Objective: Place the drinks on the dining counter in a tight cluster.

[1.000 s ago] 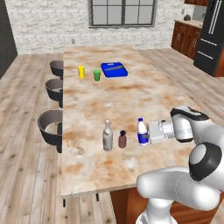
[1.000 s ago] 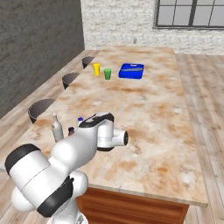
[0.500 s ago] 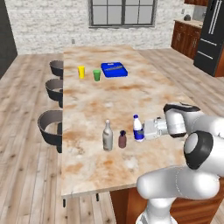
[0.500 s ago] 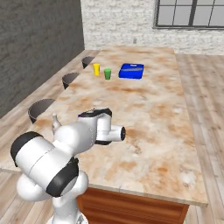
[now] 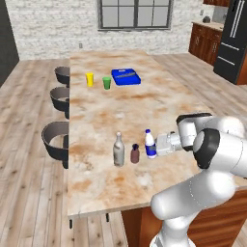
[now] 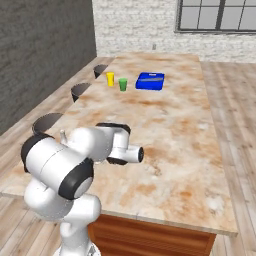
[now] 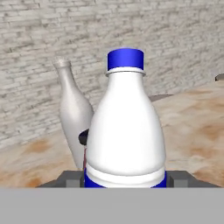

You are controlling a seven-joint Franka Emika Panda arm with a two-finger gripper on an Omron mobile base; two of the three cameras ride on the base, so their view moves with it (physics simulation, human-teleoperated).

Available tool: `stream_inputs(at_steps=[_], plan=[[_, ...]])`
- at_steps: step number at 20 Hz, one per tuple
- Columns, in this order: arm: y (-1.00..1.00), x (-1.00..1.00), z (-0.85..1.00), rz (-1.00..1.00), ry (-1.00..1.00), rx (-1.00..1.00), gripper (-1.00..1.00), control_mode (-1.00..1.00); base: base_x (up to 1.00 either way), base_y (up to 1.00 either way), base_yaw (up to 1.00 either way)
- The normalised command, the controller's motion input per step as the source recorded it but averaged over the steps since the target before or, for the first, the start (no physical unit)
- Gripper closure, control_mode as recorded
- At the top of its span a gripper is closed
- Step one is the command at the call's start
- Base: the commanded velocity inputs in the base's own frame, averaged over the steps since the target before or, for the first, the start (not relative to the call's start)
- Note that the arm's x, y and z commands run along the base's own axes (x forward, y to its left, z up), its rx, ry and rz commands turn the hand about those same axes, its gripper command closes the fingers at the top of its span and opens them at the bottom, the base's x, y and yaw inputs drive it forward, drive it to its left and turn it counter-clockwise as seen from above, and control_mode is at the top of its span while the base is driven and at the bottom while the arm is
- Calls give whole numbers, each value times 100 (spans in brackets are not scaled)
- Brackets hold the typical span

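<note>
Pinching the white bottle (image 5: 150, 144) upright, the gripper (image 5: 158, 146) is setting it on the dining counter (image 5: 106, 108) just at three o'clock of the brown bottle (image 5: 135, 154) and grey bottle (image 5: 118, 149), probably calling for release next.

Three bottles (image 5: 134, 150), two cups (image 5: 98, 81), one blue tray (image 5: 126, 76) on the tabletop (image 5: 120, 111); three stools (image 5: 55, 137) along its left side.

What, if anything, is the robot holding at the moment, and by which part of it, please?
The white bottle with the blue cap, gripped low on its body near the blue band; the jaws of the gripper sit on either side there, the bottle upright on the dining counter.
</note>
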Motion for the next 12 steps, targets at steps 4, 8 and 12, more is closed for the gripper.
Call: stream_inputs(at_steps=[4, 8, 12], plan=[[0, 18, -31, 0, -3, 3, 100, -100, 0, 0, 0], [0, 39, -32, 0, -3, 5, 100, -100, 0, 0, 0], [0, 52, -25, 0, -4, 4, 100, -100, 0, 0, 0]])
